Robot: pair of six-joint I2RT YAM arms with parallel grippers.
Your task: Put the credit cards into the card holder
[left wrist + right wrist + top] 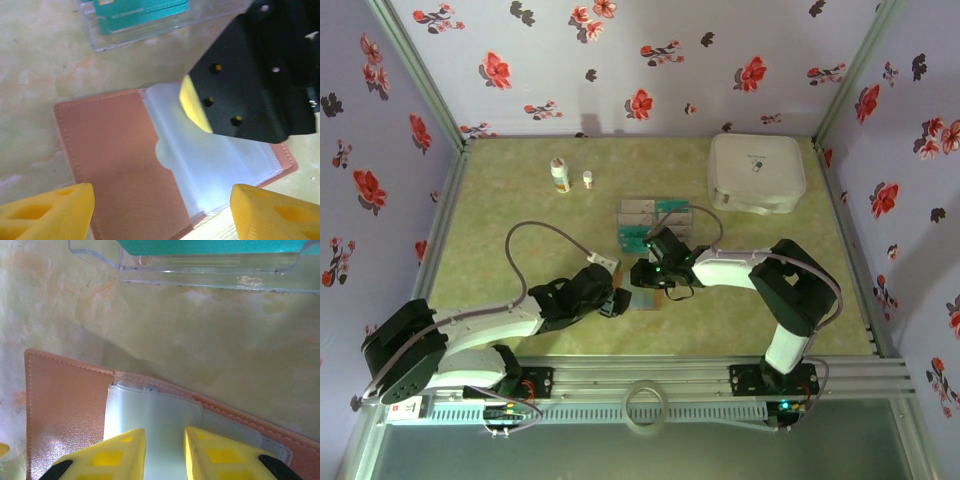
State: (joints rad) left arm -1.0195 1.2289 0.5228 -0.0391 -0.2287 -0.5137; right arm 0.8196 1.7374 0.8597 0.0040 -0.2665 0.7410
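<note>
Hovering L fingers: L gripper (160,217) is seen spread wide, nothing held. One yellow tip sits at each lower corner of L wrist view, above near edge of card holder (110,150).
R fingers: R gripper (165,460) is set w/ only a narrow gap. Tips are cut off by frame edge, so a pinch can't be told. In L wrist view one yellow finger (192,102) appears laid on clear sleeve (220,170).
Holder: laid open & flat on table (520,230), front-centre, between both grippers. Pinkish-brown cover is on one side, clear sleeve on the other.
Cards: teal credit cards (145,7) are kept in clear tray (125,40), just beyond holder, apart from it.
Farther out: white case (757,172) is placed at far R corner. Two small bottles (560,175) are stood far L of centre.
</note>
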